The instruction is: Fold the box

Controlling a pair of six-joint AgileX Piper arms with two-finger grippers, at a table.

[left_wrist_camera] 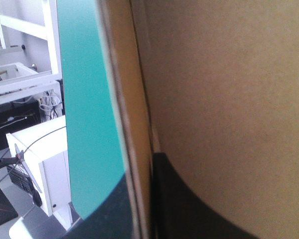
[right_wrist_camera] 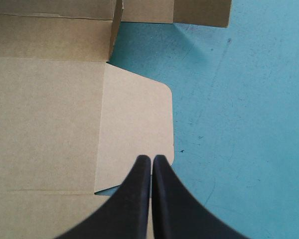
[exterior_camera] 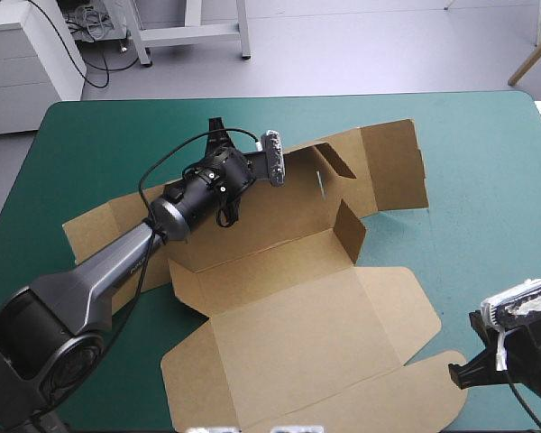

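Note:
The brown box (exterior_camera: pixel 288 334) lies as a cut sheet over the middle of the teal-green table (exterior_camera: pixel 487 180), mostly flat. A small flap (exterior_camera: pixel 350 230) stands up near its centre, and the far panels (exterior_camera: pixel 392 167) are partly raised. My left gripper (exterior_camera: pixel 218 140) is at the box's far long edge. In the left wrist view the board's edge (left_wrist_camera: pixel 134 124) runs between its black fingers (left_wrist_camera: pixel 189 199), which are shut on it. My right gripper (exterior_camera: pixel 473 370) is near the table's front right corner. It is shut and empty (right_wrist_camera: pixel 151 158), high above the table, to the right of a rounded side flap (right_wrist_camera: pixel 137 124).
Bare teal-green cover (right_wrist_camera: pixel 239 124) stretches to the right of the box as far as the table's right edge. The left end of the sheet (exterior_camera: pixel 95 225) reaches toward the table's left edge. A white cabinet (exterior_camera: pixel 27 54) stands beyond the far left corner.

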